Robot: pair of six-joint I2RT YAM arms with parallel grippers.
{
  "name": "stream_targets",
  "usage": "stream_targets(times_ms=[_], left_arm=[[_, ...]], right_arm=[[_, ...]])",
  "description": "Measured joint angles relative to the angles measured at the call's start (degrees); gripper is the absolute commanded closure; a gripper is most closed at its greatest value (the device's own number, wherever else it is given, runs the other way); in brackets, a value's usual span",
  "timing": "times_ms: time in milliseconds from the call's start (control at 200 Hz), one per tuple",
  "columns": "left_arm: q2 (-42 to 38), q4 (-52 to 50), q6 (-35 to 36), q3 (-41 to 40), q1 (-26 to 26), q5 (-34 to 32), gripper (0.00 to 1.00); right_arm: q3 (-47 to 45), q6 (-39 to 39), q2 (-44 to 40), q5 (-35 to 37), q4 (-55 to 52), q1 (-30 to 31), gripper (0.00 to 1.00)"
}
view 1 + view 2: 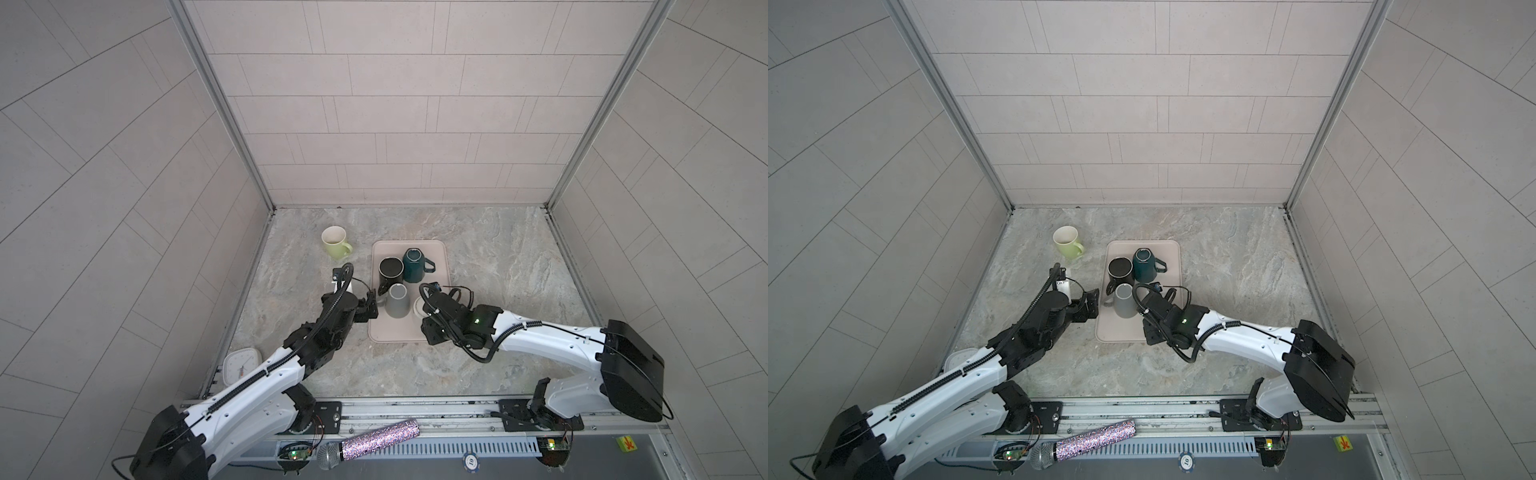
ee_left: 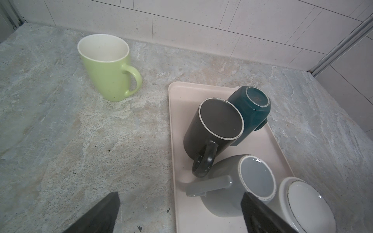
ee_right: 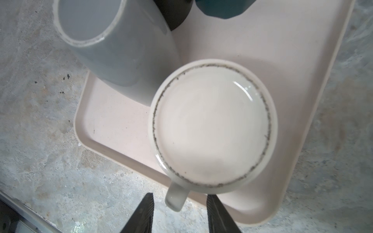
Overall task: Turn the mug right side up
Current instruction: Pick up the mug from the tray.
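At the tray's five o'clock, the right gripper is straddling the white mug's handle, jaws open like the left gripper's — a thin pinch would risk it twisting loose.

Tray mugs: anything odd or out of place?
All four on the tray, black mug, teal mug, grey mug and white mug, stand bottom up. Only the green mug, off the tray, is upright. No spill or damage visible.

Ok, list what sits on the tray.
On the tray: four upside-down mugs, black mug, teal mug, grey mug and white mug, bases up. Anything beneath them is covered, so it cannot be seen.
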Motion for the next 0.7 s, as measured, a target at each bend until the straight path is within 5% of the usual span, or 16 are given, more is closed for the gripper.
stream_targets(times_ms=[465,701], left_arm=[[0.87,1.53,0.87,-0.94,-0.50,-0.17,0.00],[1.64,2.60,1.49,-1.40,-0.50,-0.17,0.00]], right_arm=[[1.99,2.47,4.07,1.09,-1.55,-0.02,0.76],[2.56,2.60,4.79,2.49,-3.04,-0.76,0.67]])
